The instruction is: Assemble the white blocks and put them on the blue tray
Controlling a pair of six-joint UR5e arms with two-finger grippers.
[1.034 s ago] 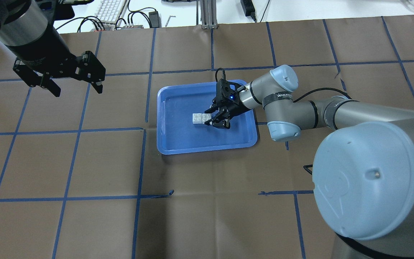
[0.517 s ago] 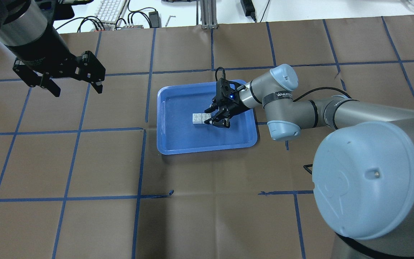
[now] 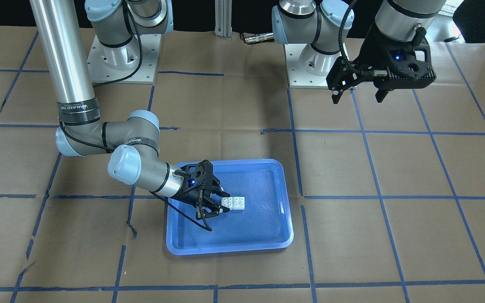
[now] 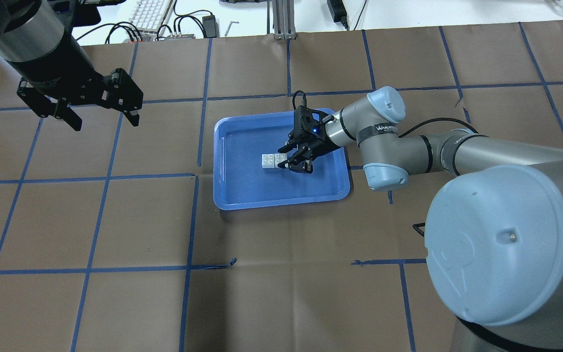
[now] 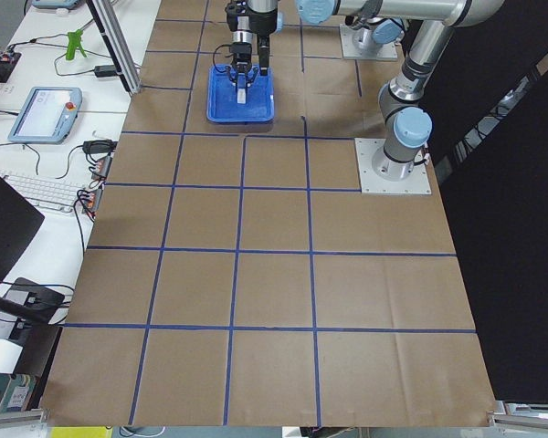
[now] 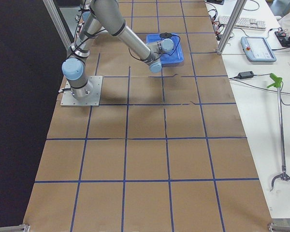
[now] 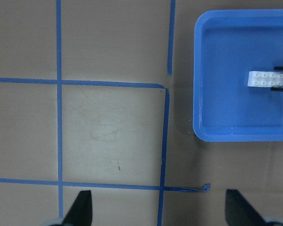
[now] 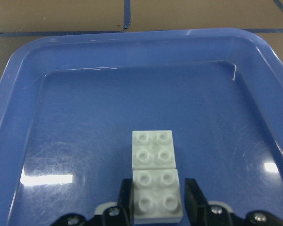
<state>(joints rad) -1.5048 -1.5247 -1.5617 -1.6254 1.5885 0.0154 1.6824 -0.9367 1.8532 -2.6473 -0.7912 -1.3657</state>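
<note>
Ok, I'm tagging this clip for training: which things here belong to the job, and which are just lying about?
Job:
white blocks, side by side in the tray
tray
right gripper, around the near block
left gripper, open, off to the side

Lying about:
keyboard
pendant
green grabber

Both arms same build: silver-grey tube links, grey joint housings, lt-blue round joint caps (image 3: 120,165). R arm (image 3: 63,59) has a blk band (image 3: 78,108) w/ white lettering, not fully legible, plus a thin blk cable (image 3: 80,142) along it. Big cap nr the overhead cam shows one small screw (image 4: 512,236). L arm (image 3: 398,12) also has a blk cable. R gripper (image 3: 221,204) & L gripper (image 3: 357,99): blk, two-finger, linkage type, each w/ a blue LED (image 3: 190,182) lit. Bases on square silver mount plates (image 3: 99,69) w/ corner screws.
</note>
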